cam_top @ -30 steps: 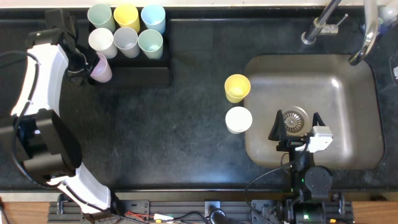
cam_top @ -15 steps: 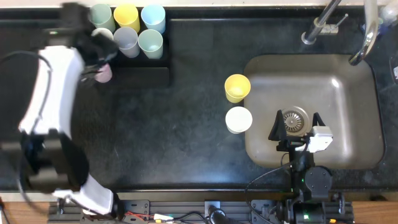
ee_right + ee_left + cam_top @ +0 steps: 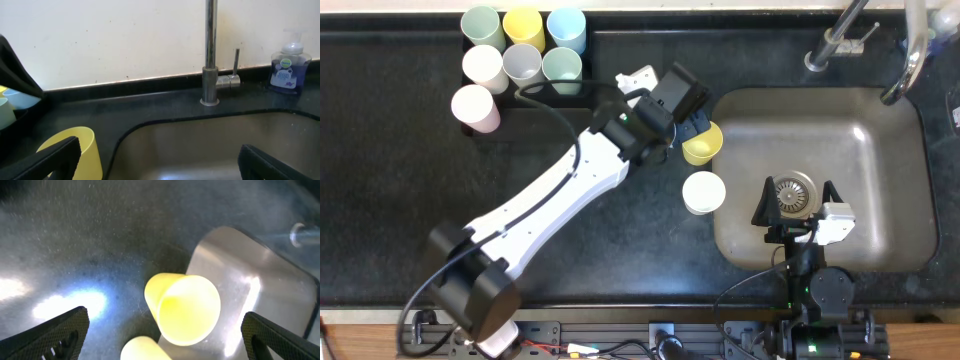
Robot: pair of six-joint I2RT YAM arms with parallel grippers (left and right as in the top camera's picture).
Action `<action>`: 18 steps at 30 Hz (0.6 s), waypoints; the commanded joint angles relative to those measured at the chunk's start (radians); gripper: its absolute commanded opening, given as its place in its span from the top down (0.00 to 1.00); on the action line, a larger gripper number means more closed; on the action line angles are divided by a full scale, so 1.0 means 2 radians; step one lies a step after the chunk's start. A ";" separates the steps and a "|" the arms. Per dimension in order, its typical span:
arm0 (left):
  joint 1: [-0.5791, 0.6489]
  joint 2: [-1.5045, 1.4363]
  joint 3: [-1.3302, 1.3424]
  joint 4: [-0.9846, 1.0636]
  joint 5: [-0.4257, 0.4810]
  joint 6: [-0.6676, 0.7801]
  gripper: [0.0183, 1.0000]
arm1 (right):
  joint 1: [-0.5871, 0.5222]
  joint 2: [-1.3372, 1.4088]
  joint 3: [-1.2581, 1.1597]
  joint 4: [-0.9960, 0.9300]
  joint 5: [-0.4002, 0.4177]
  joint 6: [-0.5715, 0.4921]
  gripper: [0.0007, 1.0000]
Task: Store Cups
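Where left arm (image 3: 570, 190) extends, fingers (image 3: 60, 330) seemingly overhang cup (image 3: 185, 307).

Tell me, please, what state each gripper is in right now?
Left gripper: open, above the yellow cup.
Right gripper: open, empty, over the sink.

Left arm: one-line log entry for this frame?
left tool: open, above yellow cup | white cup: beside sink | right tool: open, over sink

yellow cup (image 3: 705, 150): my left gripper (image 3: 692, 115) covers part of its rim
white cup (image 3: 142, 349): cut off at my left wrist view's edge
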 commanded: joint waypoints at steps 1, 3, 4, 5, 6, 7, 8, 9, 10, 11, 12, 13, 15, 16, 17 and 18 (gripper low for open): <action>0.012 0.035 -0.001 0.000 0.031 -0.040 0.00 | -0.004 -0.005 -0.007 0.003 -0.004 -0.002 0.00; 0.013 0.048 -0.001 0.002 0.047 -0.040 0.00 | -0.004 -0.005 -0.007 0.003 -0.004 -0.002 0.00; 0.014 0.054 -0.001 0.003 0.059 -0.040 0.00 | -0.004 -0.005 -0.007 0.003 -0.004 -0.002 0.00; 0.014 0.059 -0.001 0.007 0.070 -0.040 0.00 | -0.004 -0.005 -0.007 0.003 -0.004 -0.002 0.00; 0.014 0.064 -0.001 0.012 0.078 -0.040 0.00 | -0.004 -0.005 -0.007 0.003 -0.004 -0.002 0.00; 0.013 0.067 -0.001 0.016 0.084 -0.040 0.00 | -0.004 -0.005 -0.007 0.003 -0.004 -0.002 0.00; 0.012 0.069 -0.001 0.018 0.090 -0.041 0.00 | -0.004 -0.005 -0.007 0.003 -0.004 -0.002 0.00; 0.011 0.071 -0.001 0.019 0.094 -0.041 0.00 | -0.004 -0.005 -0.007 0.003 -0.004 -0.002 0.00; 0.010 0.072 -0.001 0.019 0.098 -0.044 0.00 | -0.004 -0.005 -0.007 0.003 -0.004 -0.002 0.00; 0.009 0.072 -0.001 0.020 0.101 -0.044 0.00 | -0.004 -0.005 -0.007 0.003 -0.004 -0.002 0.00; 0.008 0.072 -0.001 0.021 0.103 -0.044 0.00 | -0.004 -0.005 -0.007 0.003 -0.004 -0.002 0.00; 0.008 0.072 -0.001 0.021 0.107 -0.044 0.00 | -0.004 -0.005 -0.007 0.003 -0.004 -0.002 0.00; 0.008 0.073 -0.001 0.021 0.114 -0.044 0.00 | -0.004 -0.005 -0.007 0.003 -0.004 -0.002 0.00; 0.008 0.075 -0.001 0.019 0.118 -0.044 0.00 | -0.004 -0.005 -0.007 0.003 -0.004 -0.002 0.00; 0.008 0.076 -0.001 0.017 0.122 -0.044 0.00 | -0.004 -0.005 -0.007 0.003 -0.004 -0.002 0.00; 0.008 0.077 -0.001 0.016 0.122 -0.044 0.00 | -0.004 -0.005 -0.007 0.003 -0.004 -0.002 0.00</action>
